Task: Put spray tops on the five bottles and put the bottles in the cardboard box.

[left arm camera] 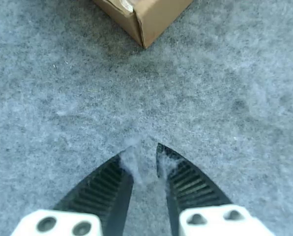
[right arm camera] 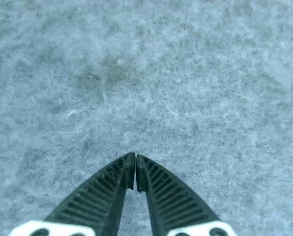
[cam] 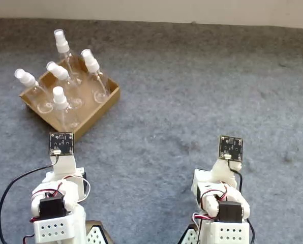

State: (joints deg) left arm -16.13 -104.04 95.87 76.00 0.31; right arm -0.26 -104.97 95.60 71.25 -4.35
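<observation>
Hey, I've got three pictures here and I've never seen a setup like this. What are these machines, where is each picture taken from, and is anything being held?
These are two small robot arms, side by side on a grey carpeted table. The high view looks down on both. The left arm sits nearest the cardboard box, and the right arm is beside it. In the box stand five clear bottles, each with a white spray top.

The other two pictures come from cameras on the wrists, looking out along the black fingers. The left gripper has its fingers slightly apart, with a corner of the box beyond it. The right gripper is shut. Neither holds anything.
</observation>
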